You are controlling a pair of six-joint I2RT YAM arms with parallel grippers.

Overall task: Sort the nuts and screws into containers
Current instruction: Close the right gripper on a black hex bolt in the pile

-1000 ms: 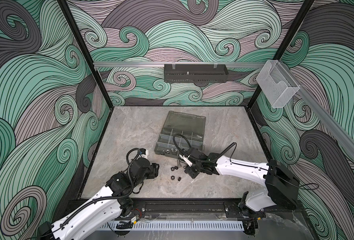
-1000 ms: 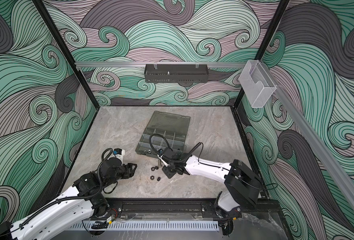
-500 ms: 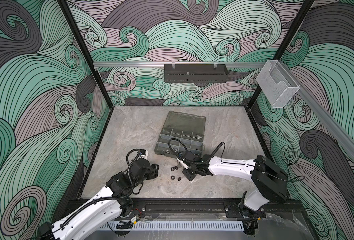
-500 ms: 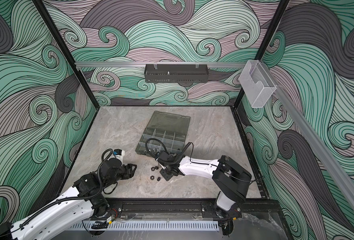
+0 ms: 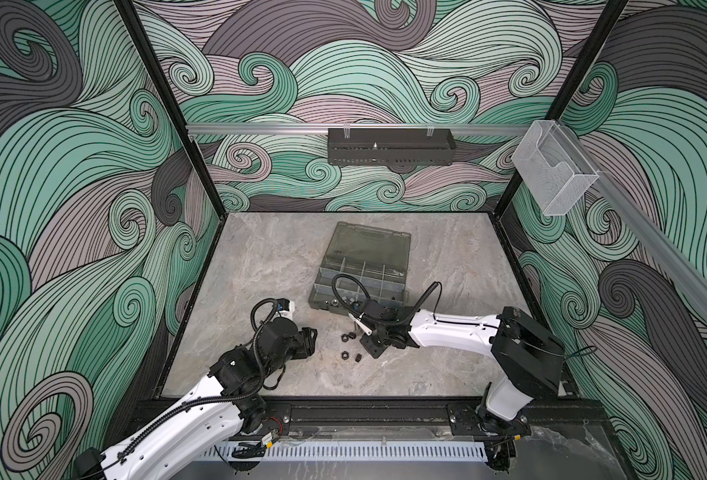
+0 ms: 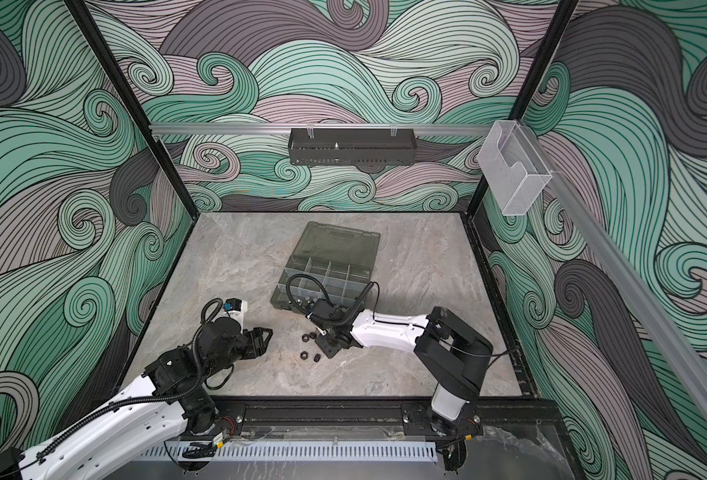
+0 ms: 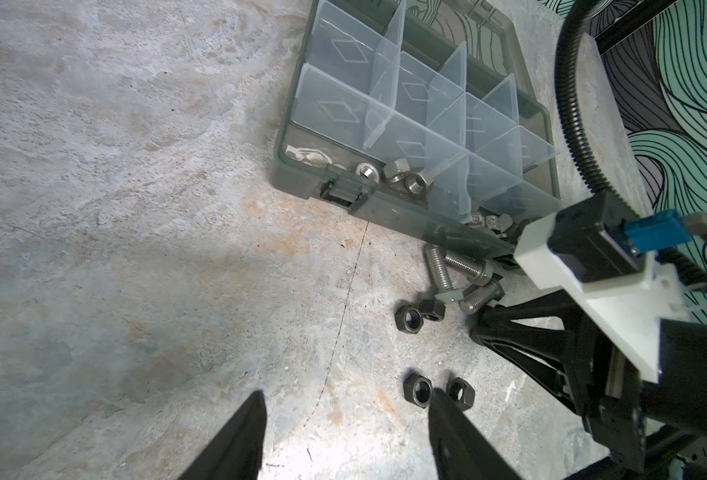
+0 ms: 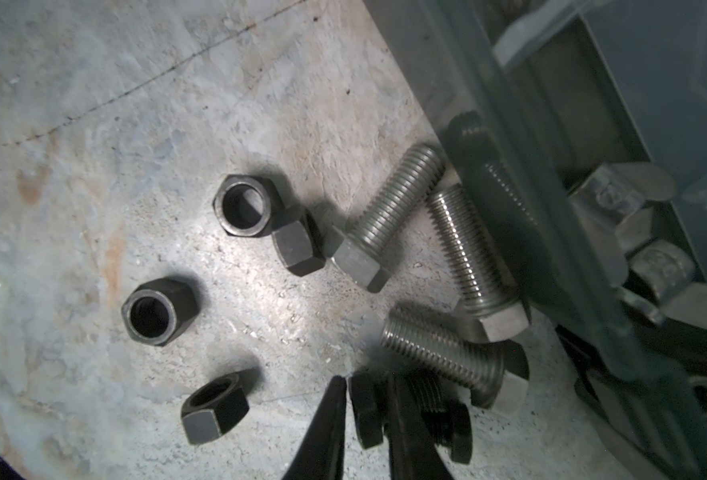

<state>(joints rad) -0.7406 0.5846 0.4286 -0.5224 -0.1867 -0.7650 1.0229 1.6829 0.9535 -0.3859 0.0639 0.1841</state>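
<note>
Closes on a black piece, nut or screw head, cannot tell which, with the right gripper, down at the tabletop just in front of the organiser case. Counts as partly done, judging by silver nuts in one front cell and winged nuts in the next; finds nothing in the far cells. Leaves three silver screws against the case's front wall and four black nuts further out from the case. Holds the left gripper spread and empty, near the black nuts. Risks nudging the nearest silver screw, right beside the grip; drapes a cable over the case's front cells.
</note>
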